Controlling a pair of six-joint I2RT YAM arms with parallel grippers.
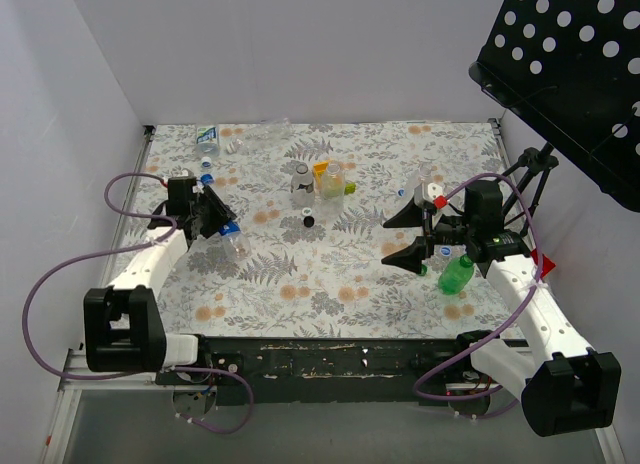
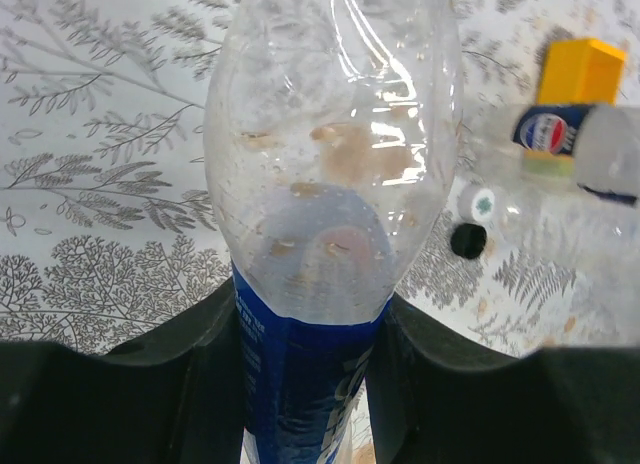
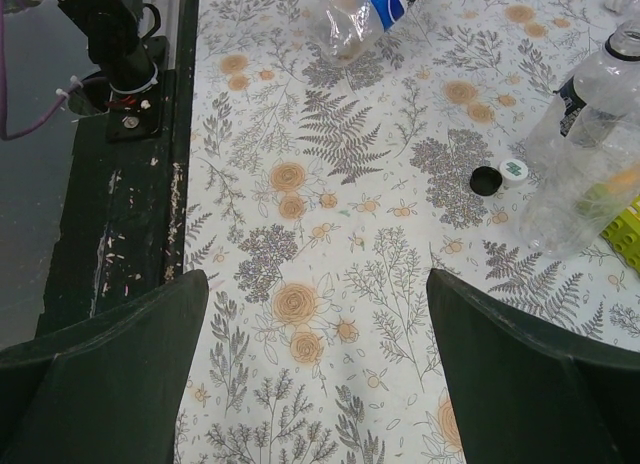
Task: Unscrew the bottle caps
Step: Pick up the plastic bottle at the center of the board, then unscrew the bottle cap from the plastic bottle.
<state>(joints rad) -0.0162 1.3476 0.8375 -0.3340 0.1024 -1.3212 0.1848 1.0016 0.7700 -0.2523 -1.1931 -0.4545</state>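
My left gripper (image 2: 310,309) is shut on a clear bottle (image 2: 330,154), its jaws pressing the blue label (image 2: 300,374). In the top view this gripper (image 1: 215,220) holds the bottle (image 1: 236,240) low over the left side of the table; the bottle's own cap shows just behind the gripper. A loose black cap (image 2: 467,241) and a white cap (image 2: 478,201) lie on the cloth beyond it. My right gripper (image 3: 315,284) is open, with only flowered cloth between its jaws. It hovers at the right (image 1: 393,236), next to a green bottle (image 1: 457,276).
A clear bottle (image 1: 300,180) and a yellowish bottle (image 1: 327,180) stand mid-table. More bottles lie at the back left (image 1: 208,137) and near the right arm (image 1: 420,187). A black perforated stand (image 1: 570,64) overhangs the right rear corner. White walls enclose the table.
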